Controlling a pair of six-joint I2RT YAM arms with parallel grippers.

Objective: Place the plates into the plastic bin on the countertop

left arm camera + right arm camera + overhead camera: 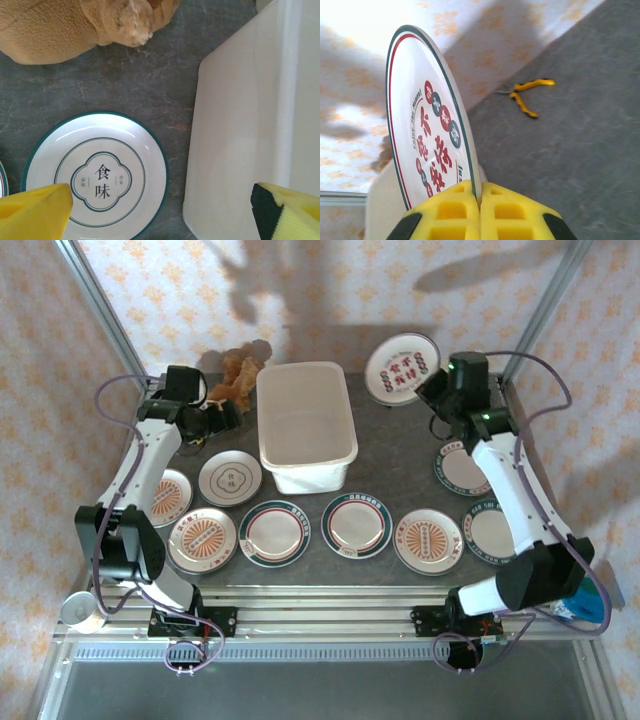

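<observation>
My right gripper [480, 197] is shut on the rim of a white plate with red lettering [427, 130], held on edge. From above, that plate [402, 370] hangs over the back of the countertop [400, 450], right of the white plastic bin [307, 425], with the right gripper [432, 388] beside it. My left gripper [160, 215] is open, its yellow fingers [35, 212] spread over a green-rimmed plate [95, 175] and the bin's wall [250, 125]. From above, the left gripper [215, 420] hovers left of the bin. Several plates lie flat along the front, among them two green-rimmed plates [275, 532] [356, 524].
A brown stuffed toy [238, 375] sits behind the left gripper, close to the bin's back-left corner. Yellow-handled pliers [525, 92] lie on the countertop by the back wall. Two more plates [462, 468] [492, 530] lie under the right arm. Aluminium rails frame the front edge.
</observation>
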